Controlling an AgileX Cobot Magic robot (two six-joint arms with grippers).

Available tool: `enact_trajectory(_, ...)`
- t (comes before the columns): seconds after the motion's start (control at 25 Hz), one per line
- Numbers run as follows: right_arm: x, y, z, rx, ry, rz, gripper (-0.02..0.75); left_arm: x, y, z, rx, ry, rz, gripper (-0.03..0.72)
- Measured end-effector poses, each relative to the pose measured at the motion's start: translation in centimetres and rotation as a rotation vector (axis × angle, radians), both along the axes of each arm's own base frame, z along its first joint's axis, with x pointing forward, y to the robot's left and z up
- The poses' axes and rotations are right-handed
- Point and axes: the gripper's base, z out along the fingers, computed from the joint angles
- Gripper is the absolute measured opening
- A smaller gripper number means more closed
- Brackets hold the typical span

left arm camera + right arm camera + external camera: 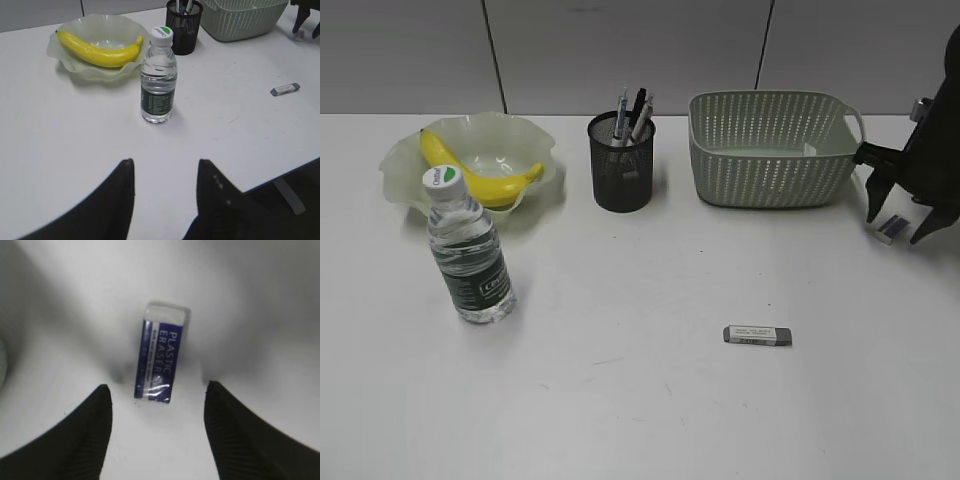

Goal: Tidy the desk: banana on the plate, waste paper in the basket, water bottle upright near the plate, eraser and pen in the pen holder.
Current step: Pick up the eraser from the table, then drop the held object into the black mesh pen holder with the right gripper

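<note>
Directly below the right gripper (pixel 157 395), a blue-sleeved eraser (pixel 161 358) lies flat on the white desk (pixel 620 400), at the far right edge just beside the sage-green basket (pixel 770 150). The right fingers (pixel 95 430) stand apart and empty, one on each side of the eraser's near end. In the right wrist view the eraser's long axis runs almost straight away from the fingers, tilted only slightly, so closing across its narrow width looks workable once the gripper comes down. A second small grey block (pixel 758 335) lies well apart, nearer the middle of the desk; whether it is another eraser is hard to tell. The left gripper (pixel 165 180) hangs over the near left of the desk with its fingers (pixel 122 185) apart, holding nothing, far from both items. The right arm is clearly the nearer one. The black mesh pen holder (pixel 621 165), already carrying pens, stands left of the basket. The banana (pixel 480 180) rests in the plate (pixel 400 170), and the water bottle (pixel 468 250) stands upright just in front of it.
</note>
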Motion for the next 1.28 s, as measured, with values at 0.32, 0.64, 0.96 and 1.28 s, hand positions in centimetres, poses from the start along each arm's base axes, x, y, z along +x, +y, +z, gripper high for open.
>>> enact_trajectory(0.32, 0.7, 0.0, -1.6, 0.000, 0.010, -0.004, 0.403, 0.0, 0.0, 0.0, 0.000, 0.000, 0.000, 0.310)
enact_trajectory(0.64, 0.6, -0.1, -1.9, -0.010, 0.034, 0.001, 0.195, 0.0, 0.0, 0.0, 0.000, 0.000, 0.000, 0.310)
enact_trajectory(0.96, 0.0, -0.8, 4.0, -0.090, -0.061, 0.044, 0.195, 0.0, 0.0, 0.0, 0.000, 0.000, 0.000, 0.310)
enact_trajectory(1.28, -0.5, 1.2, 13.5, -0.143, -0.428, 0.322, 0.195, 0.0, 0.0, 0.0, 0.000, 0.000, 0.000, 0.310)
